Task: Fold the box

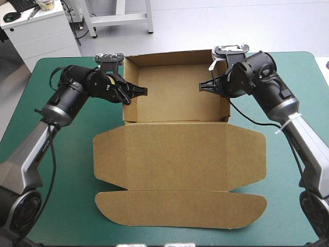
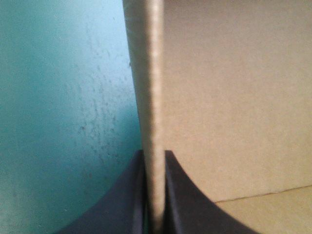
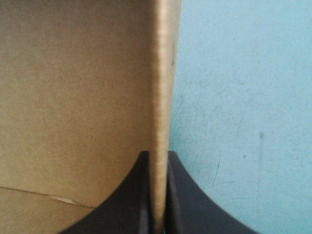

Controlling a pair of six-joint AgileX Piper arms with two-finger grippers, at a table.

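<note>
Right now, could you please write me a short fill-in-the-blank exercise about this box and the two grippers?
1. The jaws of the left gripper are shut on the ___ wall of the box.
2. The jaws of the right gripper are shut on its ___ wall.
3. The lid lies ___ on the teal-green cover.
Missing words: left; right; flat.

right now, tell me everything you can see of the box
The box is plain brown board, formed into an open tray with its walls raised, held up above the far half of the teal-green cover. Its lid lies flat toward the near edge, with angled side wings and a long rounded front flap. The left gripper is shut on the tray's left wall and the right gripper on its right wall.
</note>
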